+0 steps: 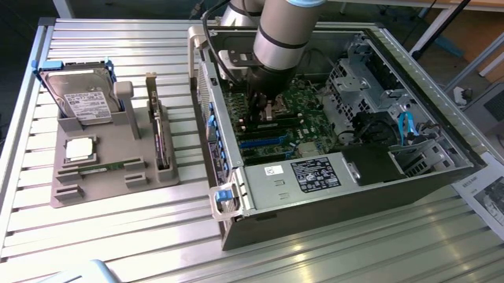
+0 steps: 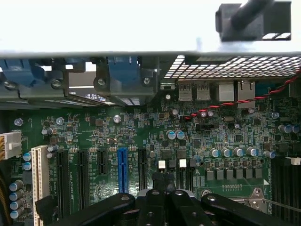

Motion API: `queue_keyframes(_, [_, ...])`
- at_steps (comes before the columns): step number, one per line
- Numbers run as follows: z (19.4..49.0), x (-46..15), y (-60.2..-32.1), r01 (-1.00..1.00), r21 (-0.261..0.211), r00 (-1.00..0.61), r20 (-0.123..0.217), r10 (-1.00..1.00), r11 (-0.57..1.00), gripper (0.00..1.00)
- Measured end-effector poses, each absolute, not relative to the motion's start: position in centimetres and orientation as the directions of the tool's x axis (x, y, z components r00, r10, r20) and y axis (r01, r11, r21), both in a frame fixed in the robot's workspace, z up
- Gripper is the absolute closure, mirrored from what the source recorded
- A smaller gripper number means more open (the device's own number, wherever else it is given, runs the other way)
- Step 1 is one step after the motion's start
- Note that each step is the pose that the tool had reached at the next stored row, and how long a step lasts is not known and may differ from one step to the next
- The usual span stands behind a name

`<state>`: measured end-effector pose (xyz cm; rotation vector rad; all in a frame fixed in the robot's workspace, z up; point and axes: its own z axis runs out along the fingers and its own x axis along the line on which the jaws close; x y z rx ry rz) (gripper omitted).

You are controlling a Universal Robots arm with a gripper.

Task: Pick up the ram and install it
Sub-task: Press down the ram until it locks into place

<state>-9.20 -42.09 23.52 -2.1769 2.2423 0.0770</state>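
The claw [image 2: 162, 181] is closed tight, down inside the open computer case [image 1: 409, 177] just above the motherboard [image 2: 141, 136]. 1 ram [image 1: 98, 170] lies in the grey holder [image 1: 102, 191] on the desk [image 1: 331, 253], beside a hard drive [image 1: 82, 100].

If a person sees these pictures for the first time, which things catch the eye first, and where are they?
First is the open computer case at the exterior view's right, with the robot arm reaching down into it over the green motherboard. The end effector is shut, close above the board. On the exterior view's left, a grey holder tray carries a hard drive.
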Motion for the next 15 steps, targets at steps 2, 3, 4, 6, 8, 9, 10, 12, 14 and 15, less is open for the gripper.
queue_keyframes(2, [23.51, -9.20, -42.09, -0.999, 0.024, -0.030, -0.046, -0.999, 0.029, 0.90])
queue_keyframes(3, [23.51, -9.20, -42.09, -0.999, 0.025, -0.030, -0.046, -0.999, 0.029, 0.90])
queue_keyframes(4, [23.47, -9.20, -42.08, -0.999, 0.024, -0.030, -0.046, -0.998, 0.029, 0.90])
queue_keyframes(6, [23.41, -9.20, -42.08, -0.999, 0.024, -0.030, -0.046, -0.998, 0.029, 0.90])
queue_keyframes(8, [23.34, -9.20, -42.09, -0.999, 0.025, -0.030, -0.045, -0.999, 0.029, 0.90])
queue_keyframes(9, [23.32, -9.20, -42.09, -0.999, 0.025, -0.030, -0.045, -0.999, 0.029, 0.90])
queue_keyframes(10, [23.28, -9.20, -42.09, -0.999, 0.025, -0.030, -0.045, -0.999, 0.029, 0.90])
queue_keyframes(12, [23.20, -9.20, -42.09, -0.999, 0.025, -0.030, -0.045, -0.999, 0.029, 0.90])
queue_keyframes(14, [23.15, -9.20, -42.09, -0.999, 0.025, -0.030, -0.045, -0.999, 0.029, 0.90])
queue_keyframes(15, [23.12, -9.20, -42.10, -0.999, 0.025, -0.030, -0.045, -0.999, 0.029, 0.90])
